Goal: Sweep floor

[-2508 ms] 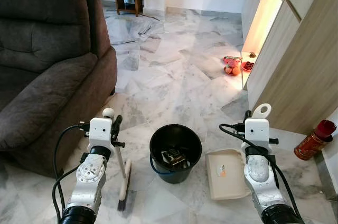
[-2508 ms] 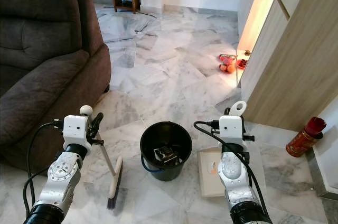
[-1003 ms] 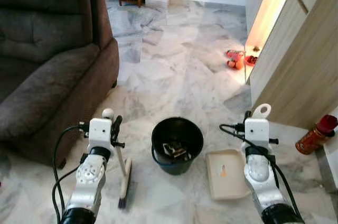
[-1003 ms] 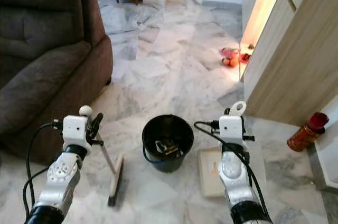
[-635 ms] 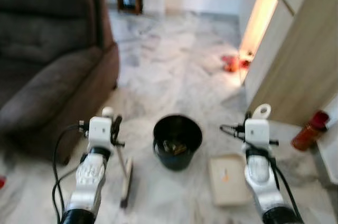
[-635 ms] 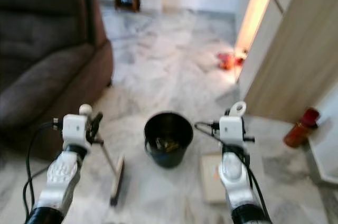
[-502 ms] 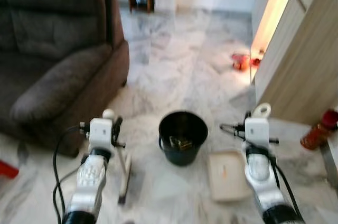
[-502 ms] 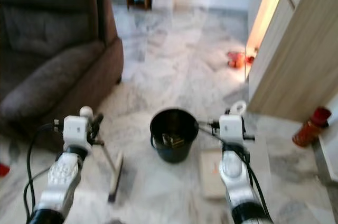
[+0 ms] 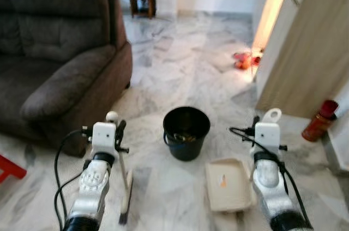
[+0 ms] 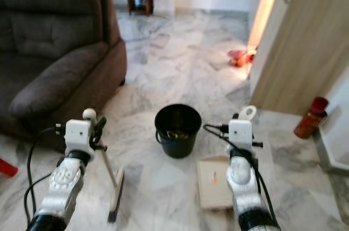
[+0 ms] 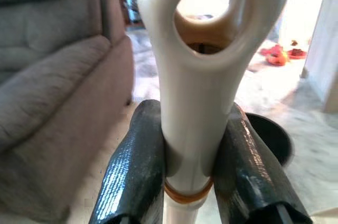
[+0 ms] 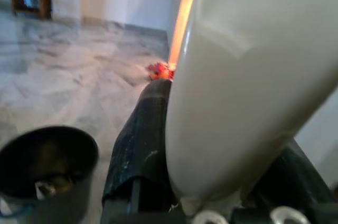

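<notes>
left gripper point(image 11: 187, 176): fingers pressed on the cream handle of the broom point(image 9: 126, 190), just under its hanging hole, so the tool can be steered from the top.
broom: shaft slants down from the left gripper to the brush head, which rests on the marble floor point(image 9: 180, 78) at near left, bristles down, ready for a stroke.
right gripper point(image 12: 211, 182): fingers clamped on either side of the pale handle of the dustpan point(image 9: 228, 186); the grip looks firm, the handle wedged between them.
dustpan: lies flat on the floor at near right, tray toward the middle of the scene, a small orange speck in it; likely kept low so dirt can be pushed in.
bucket point(image 9: 186, 132): black, stands between the two tools and a little farther off, some scraps at its bottom; probably set there for emptying the pan.
sofa point(image 9: 60, 62): dark, far left, well apart from the brush head.
red bottle point(image 9: 317, 120): upright at the right by the wooden cabinet point(image 9: 305, 51).
stage: both tools in hand; no clear pile of dirt to be made out on the floor.
</notes>
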### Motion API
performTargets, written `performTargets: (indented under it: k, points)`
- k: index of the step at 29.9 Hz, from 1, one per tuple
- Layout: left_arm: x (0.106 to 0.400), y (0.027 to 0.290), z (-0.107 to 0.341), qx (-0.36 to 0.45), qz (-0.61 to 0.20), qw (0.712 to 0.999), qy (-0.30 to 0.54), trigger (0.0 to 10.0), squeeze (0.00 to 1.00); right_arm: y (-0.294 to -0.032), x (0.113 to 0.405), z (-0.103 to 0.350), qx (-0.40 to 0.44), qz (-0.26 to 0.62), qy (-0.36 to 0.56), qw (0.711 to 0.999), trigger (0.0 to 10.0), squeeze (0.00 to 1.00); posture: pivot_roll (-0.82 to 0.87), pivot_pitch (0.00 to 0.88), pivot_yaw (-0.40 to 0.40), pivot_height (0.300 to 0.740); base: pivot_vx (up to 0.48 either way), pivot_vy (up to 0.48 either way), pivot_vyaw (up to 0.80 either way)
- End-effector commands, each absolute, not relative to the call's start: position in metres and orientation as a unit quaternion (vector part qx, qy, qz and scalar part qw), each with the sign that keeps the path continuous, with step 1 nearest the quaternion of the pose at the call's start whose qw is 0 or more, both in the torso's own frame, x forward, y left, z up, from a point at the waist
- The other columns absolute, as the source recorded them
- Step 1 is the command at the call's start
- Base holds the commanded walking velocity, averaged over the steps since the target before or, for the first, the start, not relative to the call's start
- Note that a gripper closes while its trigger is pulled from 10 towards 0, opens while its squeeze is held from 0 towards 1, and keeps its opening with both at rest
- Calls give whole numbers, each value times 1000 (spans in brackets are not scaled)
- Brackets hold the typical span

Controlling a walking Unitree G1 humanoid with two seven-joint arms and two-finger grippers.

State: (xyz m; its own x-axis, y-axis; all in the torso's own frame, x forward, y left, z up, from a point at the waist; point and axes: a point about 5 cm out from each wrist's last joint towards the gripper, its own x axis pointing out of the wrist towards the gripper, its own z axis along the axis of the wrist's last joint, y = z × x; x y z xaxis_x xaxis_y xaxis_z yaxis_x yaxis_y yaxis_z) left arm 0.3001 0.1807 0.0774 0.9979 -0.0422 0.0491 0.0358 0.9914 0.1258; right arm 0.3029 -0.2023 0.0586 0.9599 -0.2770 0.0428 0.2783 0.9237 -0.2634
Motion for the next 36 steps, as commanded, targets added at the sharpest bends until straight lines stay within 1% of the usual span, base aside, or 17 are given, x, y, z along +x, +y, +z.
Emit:
performTargets:
  k: [1, 18, 24, 36]
  points:
    - [305, 180, 88, 66, -19, 996, -48, 10000, 0, -203, 310, 72, -128, -142, -32, 981, 10000, 0, -19, 0, -7, 740, 0, 0, 0]
    - [310, 179, 90, 67, -24, 996, -48, 10000, 0, -204, 311, 71, -105, -150, -21, 983, 10000, 0, -22, 0, 0, 740, 0, 0, 0]
    - [310, 182, 91, 70, -21, 996, -49, 10000, 0, -206, 311, 68, -93, -157, -10, 983, 10000, 0, -16, 0, -2, 740, 0, 0, -713]
    - [313, 182, 92, 83, -21, 995, -46, 10000, 0, -204, 313, 68, -96, -155, -8, 983, 10000, 0, 0, 0, -1, 740, 0, 0, -800]
